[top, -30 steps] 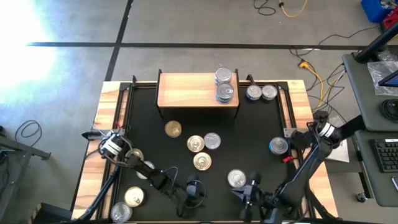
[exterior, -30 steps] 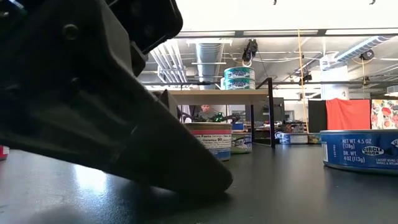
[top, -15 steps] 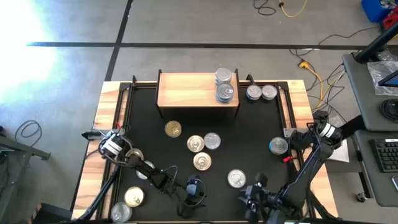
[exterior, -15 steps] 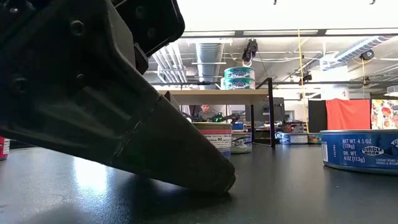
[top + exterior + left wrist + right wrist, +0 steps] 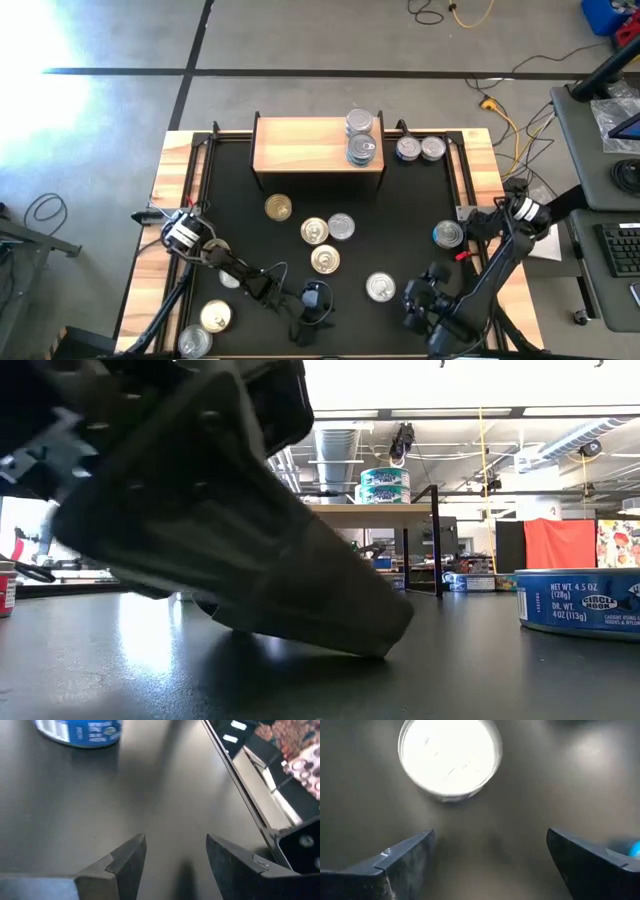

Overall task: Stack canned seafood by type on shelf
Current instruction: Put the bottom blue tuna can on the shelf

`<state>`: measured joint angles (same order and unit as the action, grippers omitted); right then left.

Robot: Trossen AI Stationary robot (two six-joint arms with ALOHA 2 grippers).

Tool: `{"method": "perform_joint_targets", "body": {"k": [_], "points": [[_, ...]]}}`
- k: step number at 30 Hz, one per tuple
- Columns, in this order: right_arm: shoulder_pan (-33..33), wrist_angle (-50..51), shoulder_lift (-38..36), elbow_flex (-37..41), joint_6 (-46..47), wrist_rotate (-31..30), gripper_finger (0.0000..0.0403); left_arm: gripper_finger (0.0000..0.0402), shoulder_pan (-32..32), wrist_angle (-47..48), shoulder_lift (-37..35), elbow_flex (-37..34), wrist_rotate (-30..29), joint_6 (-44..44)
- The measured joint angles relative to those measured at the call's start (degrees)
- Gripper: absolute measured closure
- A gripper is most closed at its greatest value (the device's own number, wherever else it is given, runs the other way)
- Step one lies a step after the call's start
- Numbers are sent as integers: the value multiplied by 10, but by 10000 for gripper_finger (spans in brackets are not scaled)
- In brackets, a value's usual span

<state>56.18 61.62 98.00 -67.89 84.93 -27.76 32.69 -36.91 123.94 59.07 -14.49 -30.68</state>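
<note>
Hovering low at the table's near edge with jaws spread wide, the right gripper [image 5: 422, 300] seems lined up on the silver-lidded can [image 5: 450, 757] just beside it, bound for the shelf [image 5: 300, 145], while the left gripper [image 5: 175, 852] moves half-open.

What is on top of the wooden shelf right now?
Cans stand at the right end of the shelf: the high view shows two silver lids, and the low view shows a green-labelled can stacked on another. How many cans sit under each lid is hidden from above.
</note>
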Motion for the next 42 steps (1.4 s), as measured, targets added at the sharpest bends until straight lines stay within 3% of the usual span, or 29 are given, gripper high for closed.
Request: {"method": "perform_joint_targets", "body": {"k": [6, 13, 25, 28, 36, 42], "points": [[15, -139, 0, 67, -22, 16, 21, 195, 0, -2, 0, 0, -5, -17], [20, -91, 0, 52, -76, 8, 21, 136, 0, 20, -1, 4, -54, -36], [35, -207, -2, 152, -84, -16, 21, 67, -5, 89, 1, 47, -98, -18], [35, -213, -1, 161, -88, -48, 21, 61, -5, 99, 1, 48, -101, -18], [31, -257, -3, 198, -118, -62, 21, 61, -22, 91, 2, 47, -88, -11], [22, -354, -2, 221, -187, -116, 21, 61, -39, 63, 32, 69, -77, 30]]}}
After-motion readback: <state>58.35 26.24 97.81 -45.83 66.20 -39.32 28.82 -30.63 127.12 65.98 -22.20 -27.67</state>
